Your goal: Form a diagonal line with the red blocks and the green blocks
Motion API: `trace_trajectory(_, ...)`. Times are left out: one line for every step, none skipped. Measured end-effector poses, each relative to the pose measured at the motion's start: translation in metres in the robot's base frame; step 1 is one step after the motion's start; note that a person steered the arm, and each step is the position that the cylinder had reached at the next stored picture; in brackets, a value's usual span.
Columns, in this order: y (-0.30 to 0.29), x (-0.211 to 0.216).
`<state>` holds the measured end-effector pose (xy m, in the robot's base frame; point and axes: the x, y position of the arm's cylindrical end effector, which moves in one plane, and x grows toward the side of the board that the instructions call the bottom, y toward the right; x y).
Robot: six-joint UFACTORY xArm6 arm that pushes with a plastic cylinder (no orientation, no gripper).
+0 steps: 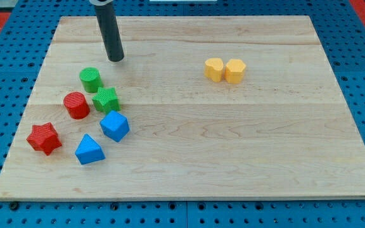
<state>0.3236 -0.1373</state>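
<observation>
Progress looking nearly complete: my tip [116, 59] hovering just above-right of green cylinder [90, 79], touching nothing; no jaws on rod. Red cylinder [76, 104], red star [44, 138] trailing down-left in line. Green star [106, 99] sitting slightly off, needing nudge.

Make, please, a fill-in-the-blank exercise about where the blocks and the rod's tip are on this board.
1. My tip stands toward the view's top from the green cylinder, not ____ it.
2. The two ____ blocks sit side by side at the view's right.
3. The red star lies to the view's ____ of the blue blocks.
4. The green star sits beside the red ____.

Missing words: touching; yellow; left; cylinder
</observation>
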Motion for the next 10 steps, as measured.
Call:
trace_trajectory(0.0,0.0)
trace_trajectory(0.0,0.0)
trace_trajectory(-0.001,-0.005)
trace_trajectory(-0.004,-0.004)
trace_trajectory(0.041,0.032)
trace_trajectory(0.039,0.079)
trace_trajectory(0.03,0.026)
trace_trajectory(0.003,0.037)
trace_trajectory(-0.033,0.052)
trace_trajectory(-0.041,-0.016)
